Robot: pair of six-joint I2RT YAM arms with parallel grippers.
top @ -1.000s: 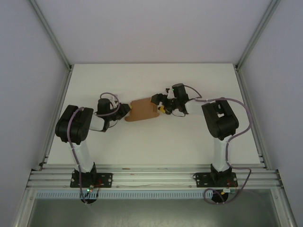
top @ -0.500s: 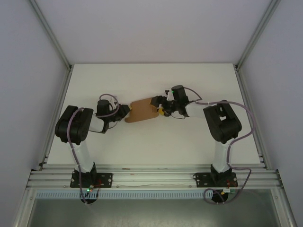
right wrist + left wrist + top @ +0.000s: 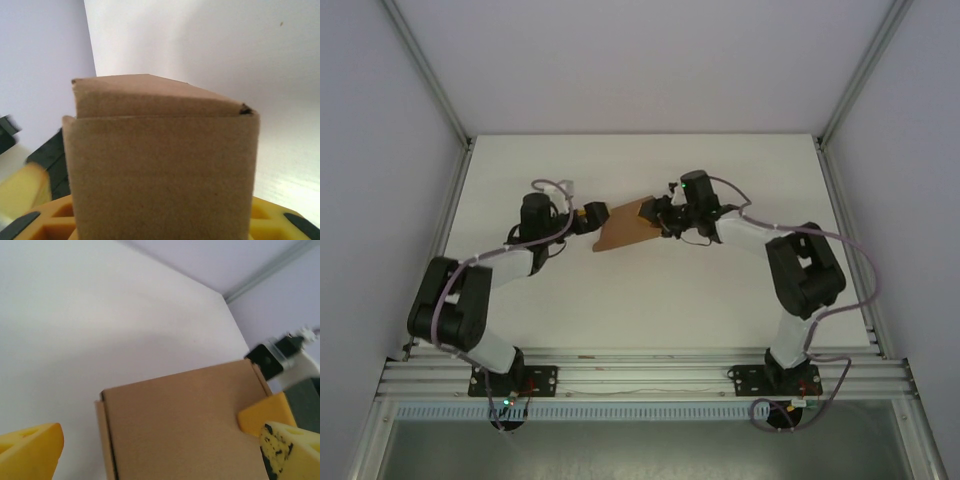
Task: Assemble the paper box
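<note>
Though plain, sharp-edged brown paper box (image 3: 160, 165)

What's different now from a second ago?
The left gripper opened its jaws, letting go of the paper box, and reached farther up the table. The right gripper closed on the box's other end, and the box turned slightly. It stayed between both grippers, mid-table.

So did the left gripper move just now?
Yes. The left gripper went toward the white table's far edge, further away from its base.
</note>
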